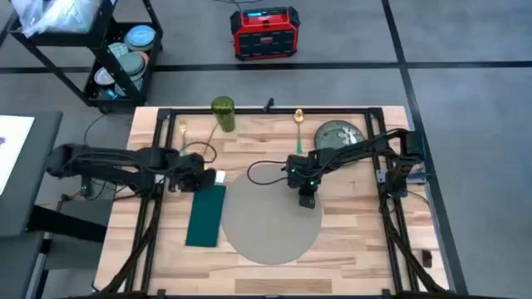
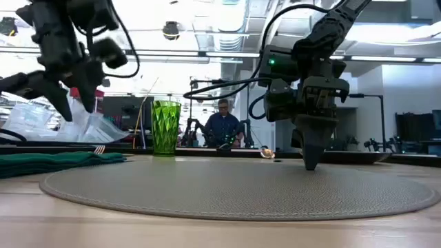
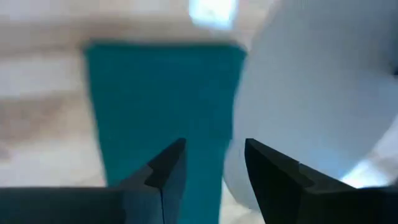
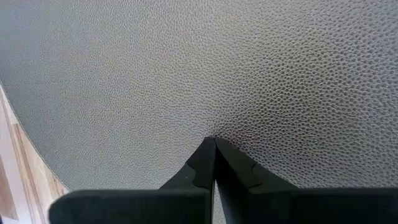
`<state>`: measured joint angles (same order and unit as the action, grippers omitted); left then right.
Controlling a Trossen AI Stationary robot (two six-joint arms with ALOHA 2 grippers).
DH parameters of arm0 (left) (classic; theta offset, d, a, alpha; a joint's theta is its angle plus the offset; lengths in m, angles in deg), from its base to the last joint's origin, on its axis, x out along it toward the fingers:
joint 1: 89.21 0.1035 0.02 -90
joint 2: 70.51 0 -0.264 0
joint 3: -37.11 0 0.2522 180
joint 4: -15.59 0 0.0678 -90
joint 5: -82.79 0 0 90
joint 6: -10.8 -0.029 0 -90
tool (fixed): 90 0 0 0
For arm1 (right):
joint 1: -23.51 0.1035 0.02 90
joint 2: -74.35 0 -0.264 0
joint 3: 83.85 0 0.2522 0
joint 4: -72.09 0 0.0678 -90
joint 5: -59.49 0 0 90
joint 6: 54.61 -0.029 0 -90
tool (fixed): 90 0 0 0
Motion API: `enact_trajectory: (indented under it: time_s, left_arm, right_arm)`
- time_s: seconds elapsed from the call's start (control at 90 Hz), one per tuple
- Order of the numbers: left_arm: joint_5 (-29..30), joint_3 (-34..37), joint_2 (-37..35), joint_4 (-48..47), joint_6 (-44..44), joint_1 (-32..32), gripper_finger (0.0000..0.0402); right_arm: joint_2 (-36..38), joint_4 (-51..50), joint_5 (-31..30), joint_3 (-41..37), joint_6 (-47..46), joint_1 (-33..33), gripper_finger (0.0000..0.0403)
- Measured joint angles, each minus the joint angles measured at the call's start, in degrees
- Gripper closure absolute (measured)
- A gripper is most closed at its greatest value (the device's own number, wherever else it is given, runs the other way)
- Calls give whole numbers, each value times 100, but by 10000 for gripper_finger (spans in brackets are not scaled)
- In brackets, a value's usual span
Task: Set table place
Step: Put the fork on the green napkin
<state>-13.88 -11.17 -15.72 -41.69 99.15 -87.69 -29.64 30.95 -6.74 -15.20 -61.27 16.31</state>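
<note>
Plank table carries round mat, green cloth, glass, plate

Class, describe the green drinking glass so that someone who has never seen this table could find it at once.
Start at the wooden table and go to its far edge, beyond the round grey mat. The green glass stands upright there, left of centre, between a fork and a gold spoon. It alone is tall, faceted and see-through green; the green cloth lies flat.

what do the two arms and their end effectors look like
Both arms are dark, almost black, built of jointed segments with black cables looping loosely off them. The right end effector tapers to two slim, pointed black fingers, and a small green light glows on its wrist housing. The left end effector has two dark angular fingers with stepped inner edges.
</note>
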Motion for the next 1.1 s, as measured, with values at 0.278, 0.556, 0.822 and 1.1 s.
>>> enact_trajectory:
  time_s: [0.278, 0.556, 0.822, 1.1]
  left_arm:
    - [3773, -309, -225, -772, 1093, 336, 274]
    - [2939, -949, 362, -1130, -2013, 2683, 328]
    - [1679, -1624, 1470, -1113, -5492, 4788, 357]
    - [546, -1663, 2592, -987, -7028, 5863, 313]
  right_arm:
    - [0, 18, 59, -2, -197, -72, 403]
    - [0, 24, 50, -2, -392, -9, 403]
    - [-1, 92, 150, -7, -862, -46, 403]
    - [11, 114, 155, -7, -1094, 13, 403]
